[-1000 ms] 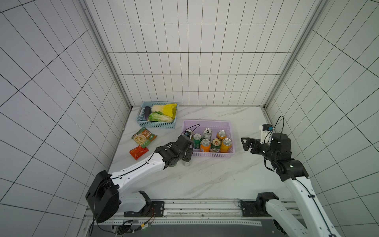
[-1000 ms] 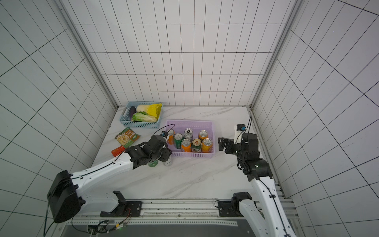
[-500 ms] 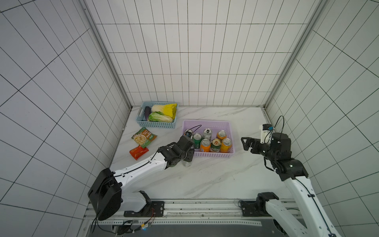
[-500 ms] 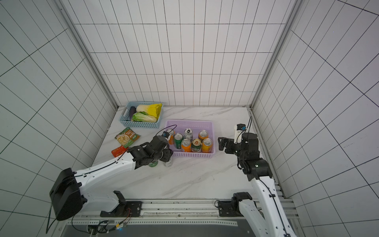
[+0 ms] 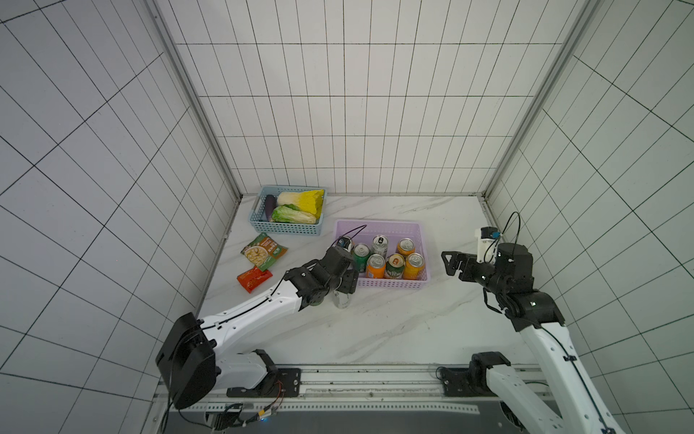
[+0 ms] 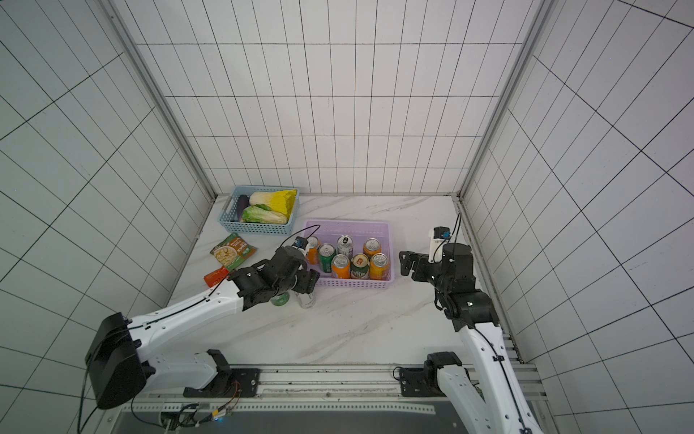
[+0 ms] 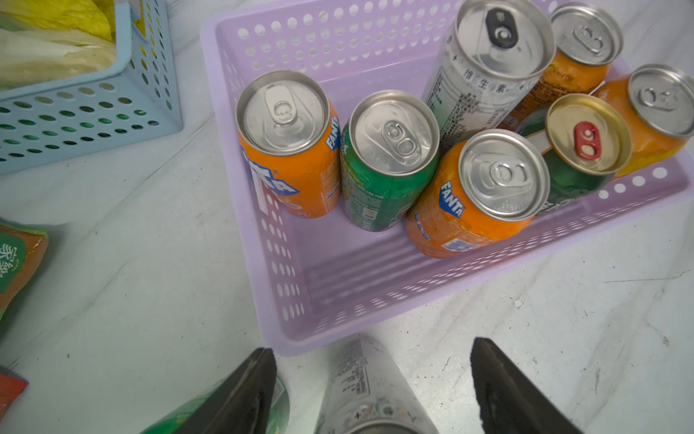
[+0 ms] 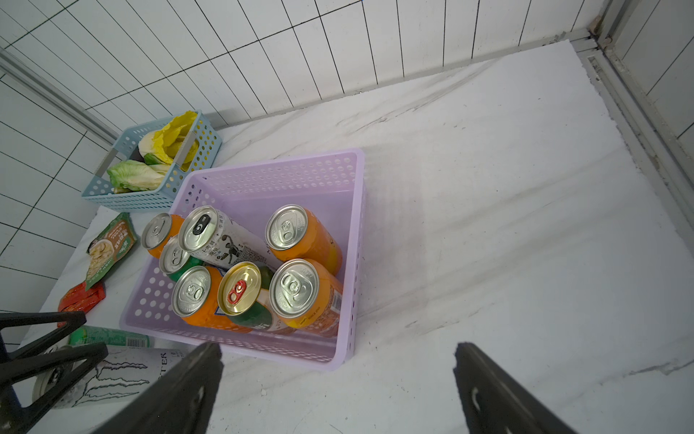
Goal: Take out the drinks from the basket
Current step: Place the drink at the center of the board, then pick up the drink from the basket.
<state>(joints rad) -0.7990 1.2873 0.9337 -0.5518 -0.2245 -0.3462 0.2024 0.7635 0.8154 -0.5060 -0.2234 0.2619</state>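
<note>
on the marble table the lilac basket still holds seven drinks. the left gripper has just let go: its jaws now stand apart either side of the slim silver can, which stands just outside the basket beside a green can. the right gripper waits wide open and empty. two out, i'd say, seven to go.

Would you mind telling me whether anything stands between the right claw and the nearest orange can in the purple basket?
Only the basket's side wall lies between the right claw and that orange can. Nothing covers the can's top, so reaching in from above looks clear.
</note>
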